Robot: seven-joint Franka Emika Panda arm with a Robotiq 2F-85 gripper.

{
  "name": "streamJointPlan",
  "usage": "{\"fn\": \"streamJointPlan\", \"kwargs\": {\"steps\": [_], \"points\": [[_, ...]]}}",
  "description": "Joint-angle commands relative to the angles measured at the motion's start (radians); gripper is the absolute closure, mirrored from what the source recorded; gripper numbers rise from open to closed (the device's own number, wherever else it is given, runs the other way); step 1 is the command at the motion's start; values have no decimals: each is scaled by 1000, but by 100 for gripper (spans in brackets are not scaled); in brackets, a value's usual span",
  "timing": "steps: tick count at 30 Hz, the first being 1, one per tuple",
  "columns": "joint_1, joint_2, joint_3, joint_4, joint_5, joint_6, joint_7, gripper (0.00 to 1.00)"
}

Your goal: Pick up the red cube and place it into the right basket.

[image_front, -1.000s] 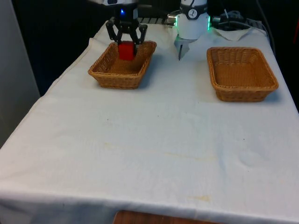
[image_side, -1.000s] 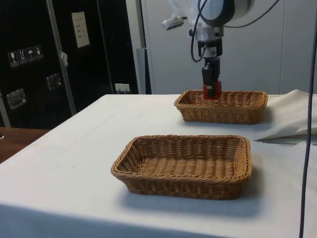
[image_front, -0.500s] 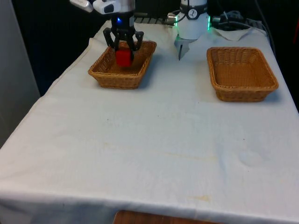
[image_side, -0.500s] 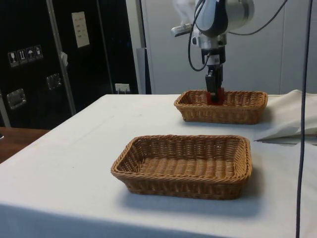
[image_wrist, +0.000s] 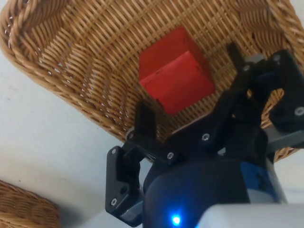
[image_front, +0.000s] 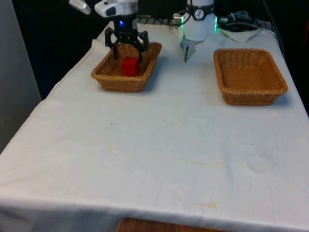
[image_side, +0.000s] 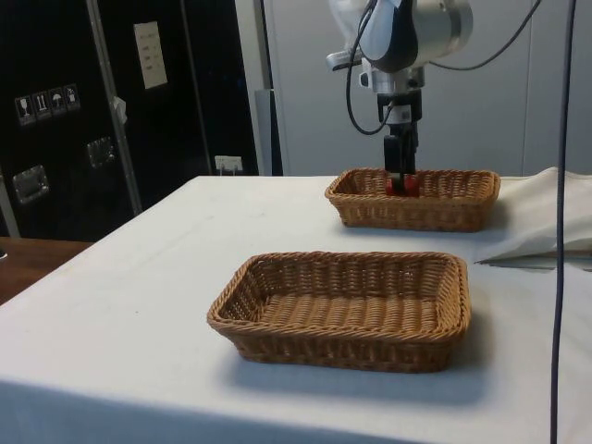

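Two baskets of tightly woven tan wicker, rough and ribbed: the left basket (image_front: 126, 73) and the right basket (image_front: 249, 76). A red cube (image_wrist: 175, 75) looks smooth and matt, with crisp edges. The hand (image_wrist: 192, 111) is black matt plastic with small metal screws. White, slightly creased cloth covers the bench (image_front: 159, 145).

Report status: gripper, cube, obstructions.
Gripper open above the basket on the front view's left. Red cube resting inside that basket, free of the fingers. Other basket empty. No obstruction seen.
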Motion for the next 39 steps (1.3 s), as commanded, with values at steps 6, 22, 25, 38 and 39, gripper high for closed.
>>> {"fn": "streamJointPlan", "kwargs": {"steps": [6, 22, 25, 38, 39], "points": [[-6, -7, 6, -3, 14, 3, -14, 0], [2, -77, -13, 63, -59, -98, -18, 0], [1, -101, -14, 76, -81, -124, -19, 0], [10, -168, 4, 104, -142, -176, 18, 0], [11, -173, 9, 106, -148, -178, 27, 0]]}}
